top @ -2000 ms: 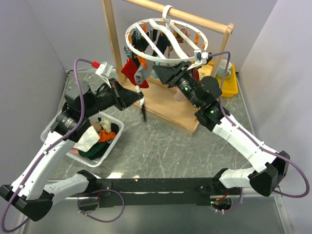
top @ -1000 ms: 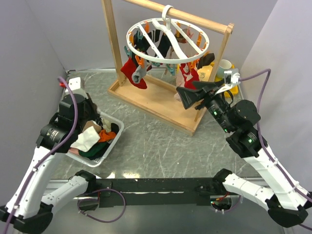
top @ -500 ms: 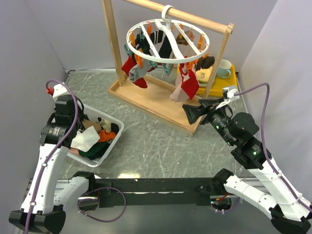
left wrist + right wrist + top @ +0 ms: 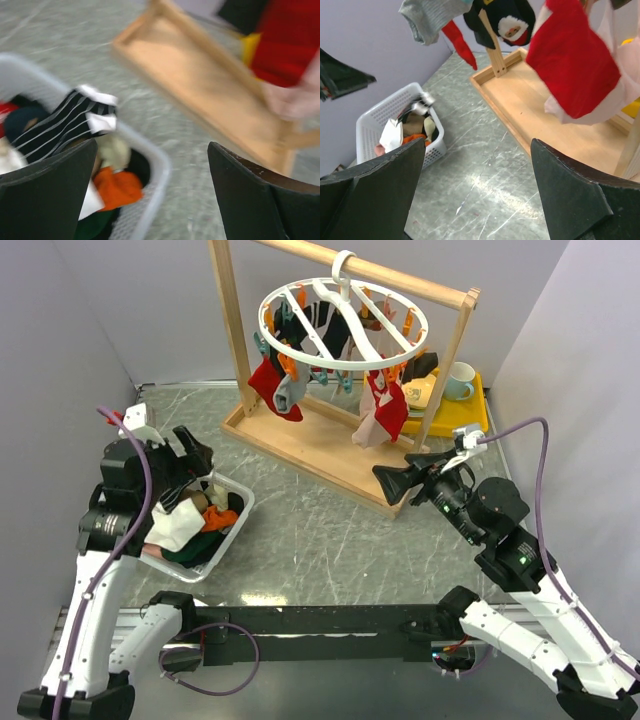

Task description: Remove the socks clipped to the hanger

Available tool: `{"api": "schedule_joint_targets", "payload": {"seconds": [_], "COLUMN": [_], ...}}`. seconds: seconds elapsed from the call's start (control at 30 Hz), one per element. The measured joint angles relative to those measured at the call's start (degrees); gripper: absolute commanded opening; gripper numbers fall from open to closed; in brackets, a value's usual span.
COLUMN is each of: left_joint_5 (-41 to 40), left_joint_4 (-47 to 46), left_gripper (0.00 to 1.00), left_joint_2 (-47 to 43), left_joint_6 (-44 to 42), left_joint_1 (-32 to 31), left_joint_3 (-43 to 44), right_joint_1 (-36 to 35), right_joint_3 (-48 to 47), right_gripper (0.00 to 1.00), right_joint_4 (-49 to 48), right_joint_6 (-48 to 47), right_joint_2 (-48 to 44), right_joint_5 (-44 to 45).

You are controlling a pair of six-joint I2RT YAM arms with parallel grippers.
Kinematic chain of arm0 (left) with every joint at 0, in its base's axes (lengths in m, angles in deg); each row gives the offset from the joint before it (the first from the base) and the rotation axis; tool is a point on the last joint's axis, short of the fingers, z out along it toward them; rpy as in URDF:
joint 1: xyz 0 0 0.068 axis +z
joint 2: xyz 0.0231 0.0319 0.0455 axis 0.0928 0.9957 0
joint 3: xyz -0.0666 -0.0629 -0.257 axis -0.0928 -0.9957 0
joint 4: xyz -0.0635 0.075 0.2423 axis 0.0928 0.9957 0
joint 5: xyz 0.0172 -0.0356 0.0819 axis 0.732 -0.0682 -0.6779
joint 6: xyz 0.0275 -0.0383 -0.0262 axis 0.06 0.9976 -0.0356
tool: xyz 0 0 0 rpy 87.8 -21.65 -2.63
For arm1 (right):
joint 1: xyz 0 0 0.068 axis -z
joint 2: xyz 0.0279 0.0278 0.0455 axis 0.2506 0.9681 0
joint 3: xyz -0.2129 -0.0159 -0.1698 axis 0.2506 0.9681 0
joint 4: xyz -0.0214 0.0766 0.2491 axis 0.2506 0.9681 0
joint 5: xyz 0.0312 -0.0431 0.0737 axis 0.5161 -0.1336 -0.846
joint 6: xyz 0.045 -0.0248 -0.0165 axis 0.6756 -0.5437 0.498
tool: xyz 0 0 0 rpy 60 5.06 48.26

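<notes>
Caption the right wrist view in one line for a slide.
Open right gripper faces a red sock hanging above the wooden rack base, with a white basket of socks on the table.

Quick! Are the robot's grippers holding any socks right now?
Left gripper: open, holding nothing.
Right gripper: open, holding nothing.

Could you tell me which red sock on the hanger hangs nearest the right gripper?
The red sock beside the pale pink fabric, just beyond the right gripper; the other red sock hangs far to the left.
</notes>
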Motion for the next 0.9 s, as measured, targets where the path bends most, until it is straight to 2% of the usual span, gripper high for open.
{"api": "schedule_joint_targets", "payload": {"seconds": [0.2,0.4,0.6,0.7,0.9], "left_joint_5": [16.2,24.7,26.3,26.3,24.7], "left_joint_4": [-8.5,-14.7,-19.9,-22.0,-24.9], "left_gripper": [0.99,0.99,1.00,0.97,0.99], "left_joint_2": [-0.9,3.2,6.2,8.3,14.5], "left_joint_6": [1.5,4.8,7.6,8.2,8.3], "left_joint_1": [0.0,-0.1,-3.5,-6.5,-12.1], "left_joint_3": [-1.3,-1.6,-2.1,-1.6,2.8], "right_joint_1": [0.1,0.1,0.1,0.1,0.1], "right_joint_3": [0.0,-0.8,-2.6,-2.6,-2.6], "right_gripper": [1.00,1.00,1.00,1.00,1.00], "right_joint_4": [1.2,5.7,10.7,11.8,12.2], "right_joint_6": [1.2,4.3,7.5,10.1,12.5], "right_joint_2": [1.6,6.0,10.6,10.4,10.1], "right_joint_5": [-3.6,-4.9,-4.6,-3.6,-4.3]}}
